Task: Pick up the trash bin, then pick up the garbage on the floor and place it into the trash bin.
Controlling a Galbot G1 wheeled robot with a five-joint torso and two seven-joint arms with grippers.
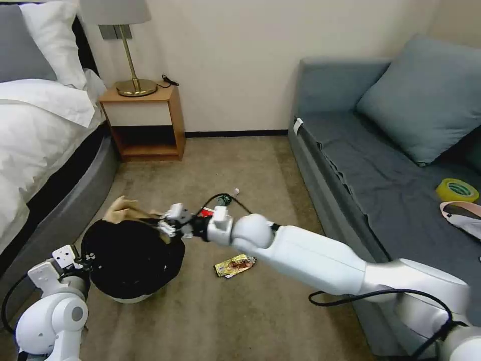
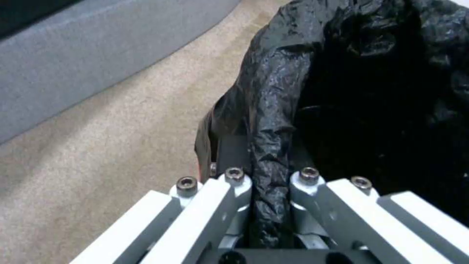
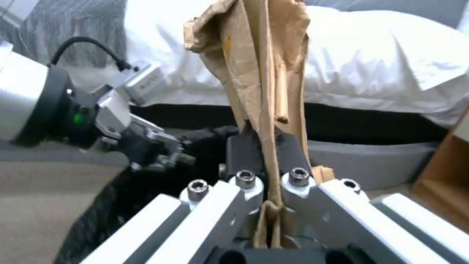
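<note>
Carpet: brown wrapper [image 3: 263,84] in right gripper [image 3: 266,146]

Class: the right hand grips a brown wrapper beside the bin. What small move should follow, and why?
Probably open the right hand over the trash bin. It is shut on the brown wrapper at the bag's rim, while the left hand holds the bin's edge.
</note>
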